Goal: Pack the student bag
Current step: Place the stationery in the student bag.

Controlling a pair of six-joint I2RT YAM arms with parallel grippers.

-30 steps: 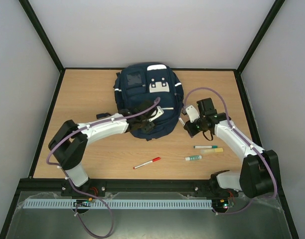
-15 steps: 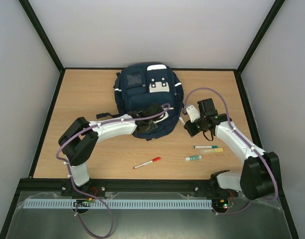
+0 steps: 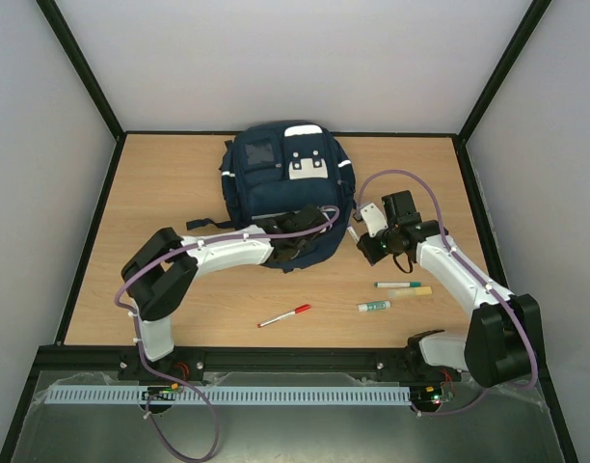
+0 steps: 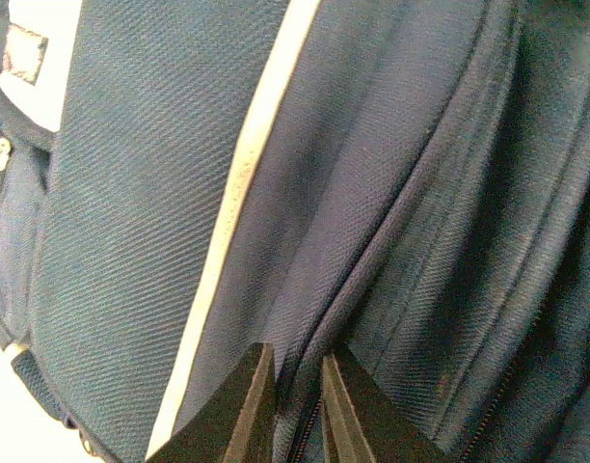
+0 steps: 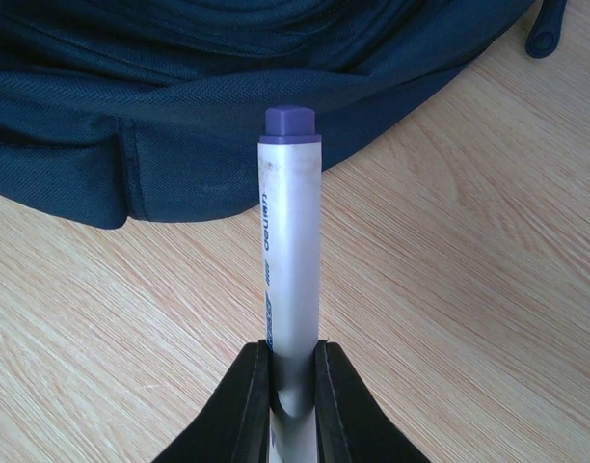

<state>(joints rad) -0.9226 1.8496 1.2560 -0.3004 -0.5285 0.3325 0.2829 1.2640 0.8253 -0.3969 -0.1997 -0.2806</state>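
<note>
only close-up: marker (image 5: 290,241) in right claw (image 5: 288,371)

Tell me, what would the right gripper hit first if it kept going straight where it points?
Most likely the student bag: the right gripper holds a purple-capped marker aimed at the bag's navy edge, so the cap would touch fabric first. Depth is hard to judge.

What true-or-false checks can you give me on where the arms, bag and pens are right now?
1. The right gripper has its jaws shut on a purple-capped marker. True.
2. The red pen is inside the student bag. False: it lies on the table, in front of the bag.
3. The left gripper is at the student bag's fabric. True.
4. The green marker stands upright. False: it lies flat on the table.
</note>
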